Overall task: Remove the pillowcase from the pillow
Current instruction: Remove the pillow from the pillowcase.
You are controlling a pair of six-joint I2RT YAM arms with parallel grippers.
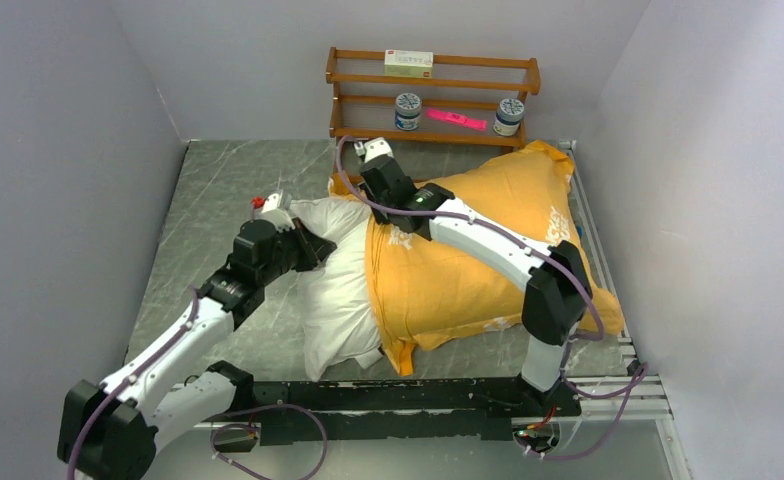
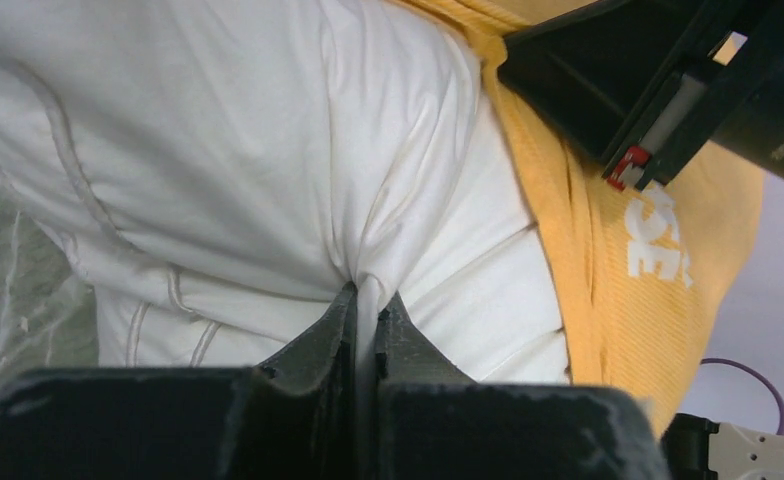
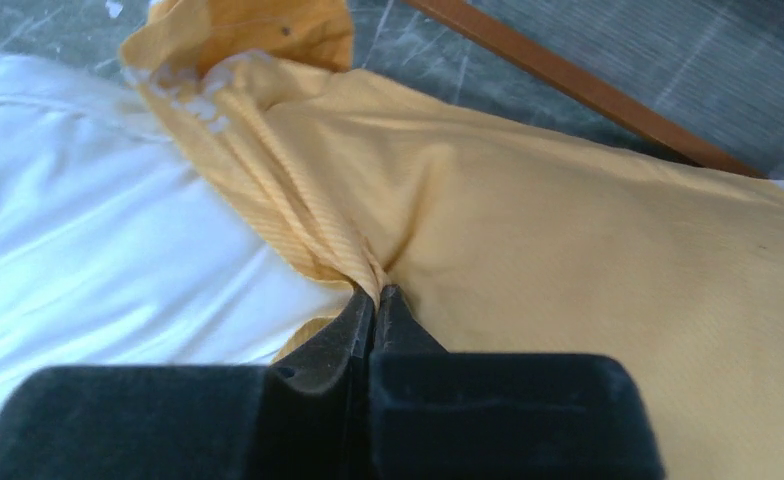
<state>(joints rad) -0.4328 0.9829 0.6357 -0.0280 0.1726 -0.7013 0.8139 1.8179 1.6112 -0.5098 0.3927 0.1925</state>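
The orange-yellow pillowcase (image 1: 468, 250) covers the right part of the white pillow (image 1: 338, 290), whose left end sticks out bare. White lettering shows on the pillowcase in the left wrist view (image 2: 658, 250). My left gripper (image 1: 313, 245) is shut on a pinch of the pillow's white fabric (image 2: 368, 300). My right gripper (image 1: 373, 200) is shut on a bunched fold of the pillowcase's open hem (image 3: 376, 290), next to the bare pillow (image 3: 88, 240). The two grippers sit close together across the hem.
A wooden shelf rack (image 1: 433, 95) stands at the back with two jars (image 1: 408, 110), a pink item (image 1: 456, 119) and a box on top. Grey walls close in left and right. A metal rail (image 1: 598, 270) runs along the table's right edge.
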